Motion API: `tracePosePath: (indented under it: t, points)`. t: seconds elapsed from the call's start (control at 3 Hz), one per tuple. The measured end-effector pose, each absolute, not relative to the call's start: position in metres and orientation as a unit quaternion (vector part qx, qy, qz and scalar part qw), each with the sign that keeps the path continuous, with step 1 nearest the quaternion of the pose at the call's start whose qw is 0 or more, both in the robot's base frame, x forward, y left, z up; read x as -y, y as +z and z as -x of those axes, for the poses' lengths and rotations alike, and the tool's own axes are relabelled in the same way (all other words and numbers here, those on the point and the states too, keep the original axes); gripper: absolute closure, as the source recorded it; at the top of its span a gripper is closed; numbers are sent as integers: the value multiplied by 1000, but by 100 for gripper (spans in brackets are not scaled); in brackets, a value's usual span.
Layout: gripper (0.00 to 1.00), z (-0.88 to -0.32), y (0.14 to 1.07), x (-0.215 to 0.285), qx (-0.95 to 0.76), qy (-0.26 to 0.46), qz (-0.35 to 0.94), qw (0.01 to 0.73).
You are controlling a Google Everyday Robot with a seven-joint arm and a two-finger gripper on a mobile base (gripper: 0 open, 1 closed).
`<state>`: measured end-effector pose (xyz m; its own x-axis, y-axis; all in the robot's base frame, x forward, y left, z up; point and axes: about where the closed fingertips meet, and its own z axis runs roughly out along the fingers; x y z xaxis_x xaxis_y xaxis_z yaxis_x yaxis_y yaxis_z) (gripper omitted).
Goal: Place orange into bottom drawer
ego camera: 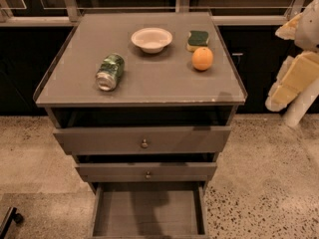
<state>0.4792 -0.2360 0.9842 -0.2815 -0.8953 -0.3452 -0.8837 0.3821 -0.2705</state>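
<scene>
The orange (202,59) sits on the grey cabinet top (149,86), toward the back right, just in front of a green-and-yellow sponge (198,39). The bottom drawer (148,212) is pulled open at the base of the cabinet, and nothing shows on its flat floor. My gripper (294,81) shows as cream-and-white parts at the right edge of the view. It hangs beside the cabinet, right of the orange and well apart from it, with nothing seen in it.
A white bowl (151,39) stands at the back middle of the top. A green can (110,71) lies on its side at the left. The top drawer (142,139) and the middle drawer (147,172), both with round knobs, stick out slightly. Speckled floor surrounds the cabinet.
</scene>
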Motion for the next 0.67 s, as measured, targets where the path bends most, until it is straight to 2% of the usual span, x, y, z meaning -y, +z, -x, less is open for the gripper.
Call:
tracePosePath:
  t: [0.33, 0.67]
  points:
    - [0, -524, 989, 242, -809, 11, 529, 258]
    - [0, -523, 988, 242, -809, 11, 529, 257]
